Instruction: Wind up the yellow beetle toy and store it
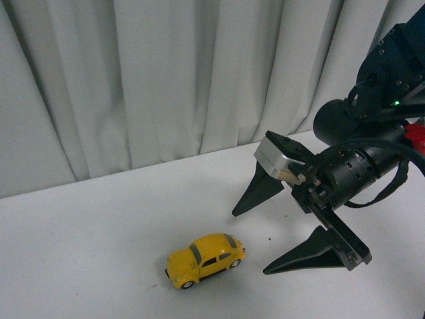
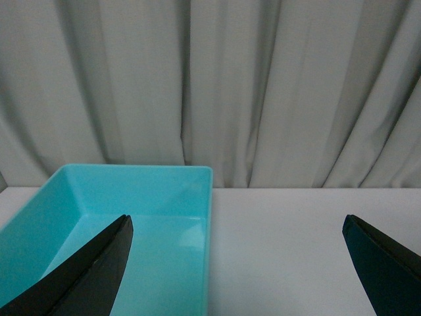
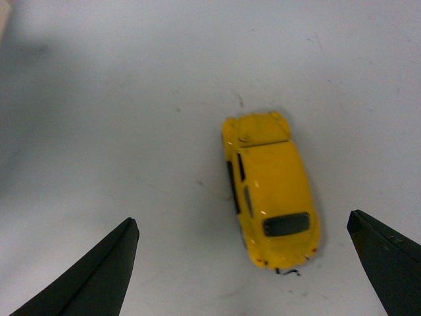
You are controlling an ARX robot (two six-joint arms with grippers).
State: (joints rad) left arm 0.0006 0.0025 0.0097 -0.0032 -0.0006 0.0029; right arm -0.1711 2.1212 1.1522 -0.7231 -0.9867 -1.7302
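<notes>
White tabletop (image 1: 80, 232) holds yellow beetle toy (image 1: 206, 259) by splayed right gripper (image 1: 250, 243); only splayed left gripper (image 2: 237, 222) sees teal bin (image 2: 164, 197).

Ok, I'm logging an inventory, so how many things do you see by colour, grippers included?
Yellow: 1, the yellow beetle toy
Turquoise: 1, the bin
Black: 2, the left gripper and the right gripper, both open
Total: 4

Pleated pale curtain (image 1: 166, 80) hangs behind white table (image 1: 80, 252).
</notes>
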